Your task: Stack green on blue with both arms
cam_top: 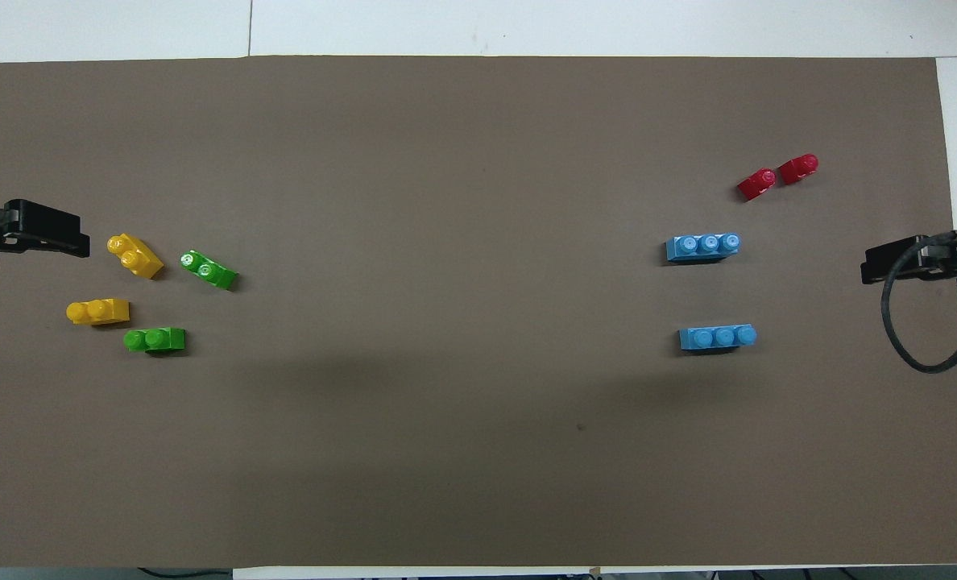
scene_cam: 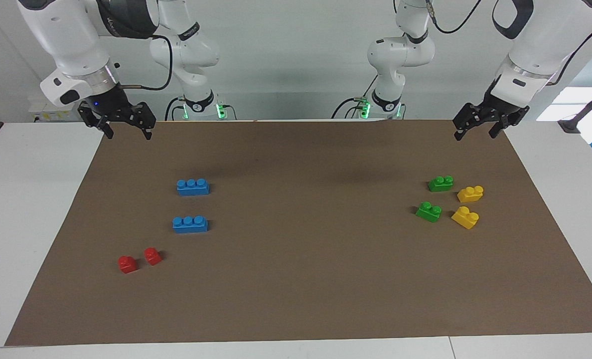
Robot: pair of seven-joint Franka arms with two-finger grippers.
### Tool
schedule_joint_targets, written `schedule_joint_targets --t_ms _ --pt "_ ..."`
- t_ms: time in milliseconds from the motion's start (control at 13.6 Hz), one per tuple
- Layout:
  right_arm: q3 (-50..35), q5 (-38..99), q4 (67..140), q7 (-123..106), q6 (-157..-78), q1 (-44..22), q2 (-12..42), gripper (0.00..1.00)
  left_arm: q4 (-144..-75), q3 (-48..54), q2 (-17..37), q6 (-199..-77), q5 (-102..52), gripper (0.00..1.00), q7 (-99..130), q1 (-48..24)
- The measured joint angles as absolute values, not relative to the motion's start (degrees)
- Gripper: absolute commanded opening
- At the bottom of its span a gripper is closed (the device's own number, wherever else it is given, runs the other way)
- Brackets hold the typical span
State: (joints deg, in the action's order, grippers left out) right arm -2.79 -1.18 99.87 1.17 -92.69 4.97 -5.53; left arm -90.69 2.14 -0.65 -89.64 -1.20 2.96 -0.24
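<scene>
Two green bricks lie at the left arm's end of the mat, one (scene_cam: 440,183) nearer to the robots than the other (scene_cam: 428,211); the overhead view shows them too (cam_top: 155,340) (cam_top: 209,270). Two blue bricks (scene_cam: 192,187) (scene_cam: 190,224) lie at the right arm's end, also seen from overhead (cam_top: 718,337) (cam_top: 702,246). My left gripper (scene_cam: 474,135) hangs open and empty above the mat's corner, apart from the green bricks. My right gripper (scene_cam: 129,134) hangs open and empty above the other corner near the robots, apart from the blue bricks.
Two yellow bricks (scene_cam: 470,193) (scene_cam: 465,217) lie beside the green ones, toward the mat's edge. Two small red bricks (scene_cam: 127,264) (scene_cam: 152,256) lie farther from the robots than the blue ones. A brown mat (scene_cam: 301,279) covers the white table.
</scene>
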Motion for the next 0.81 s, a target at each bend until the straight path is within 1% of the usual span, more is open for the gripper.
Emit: schedule_joint_targets --t_ms 221,369,590,811 --pt "-2.8 -1.2 100.1 8.0 -93.3 5.0 -5.4 0.99 -90.7 2.1 -0.7 -89.6 -1.2 1.00 3.0 -0.2" --pt "-2.8 -0.5 100.5 16.5 -93.8 5.0 -4.6 0.98 -90.7 2.1 -0.7 -89.6 -1.2 1.00 3.0 -0.2" --pt "-2.7 2.6 100.7 30.7 -95.7 5.4 -1.9 0.98 -90.7 2.1 -0.7 -89.6 -1.2 1.00 3.0 -0.2" --pt "-2.7 9.0 100.6 44.2 -98.2 7.5 1.9 0.97 -90.7 2.1 -0.6 -89.8 -1.2 1.00 3.0 -0.2"
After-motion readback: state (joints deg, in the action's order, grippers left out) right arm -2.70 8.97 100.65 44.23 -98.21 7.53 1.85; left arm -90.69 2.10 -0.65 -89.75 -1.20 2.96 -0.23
